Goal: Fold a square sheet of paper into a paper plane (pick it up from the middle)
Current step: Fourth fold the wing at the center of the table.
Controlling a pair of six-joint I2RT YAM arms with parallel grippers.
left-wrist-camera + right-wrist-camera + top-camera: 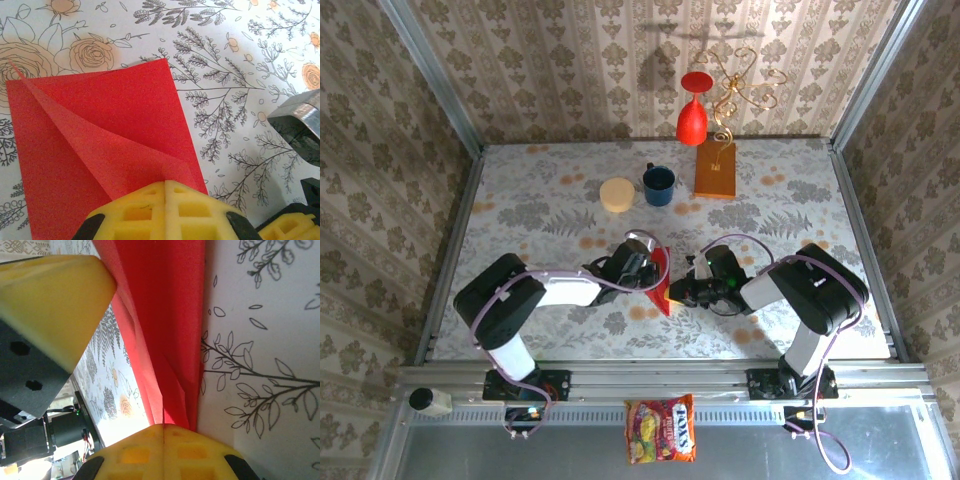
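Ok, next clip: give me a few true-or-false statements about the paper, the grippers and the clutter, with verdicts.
1. The left gripper and the right gripper are both shut on the red paper. True.
2. The red paper lies as a flat, unfolded square. False: it is creased, with a folded flap running into the left gripper.
3. The blue mug stands on the orange-brown block. False: it stands on the table, left of the block and beside a cream disc.
4. A snack bag lies on the near ledge, off the table. True.
5. The red goblet lies tipped over mid-table. False: it is upside down at the far edge.
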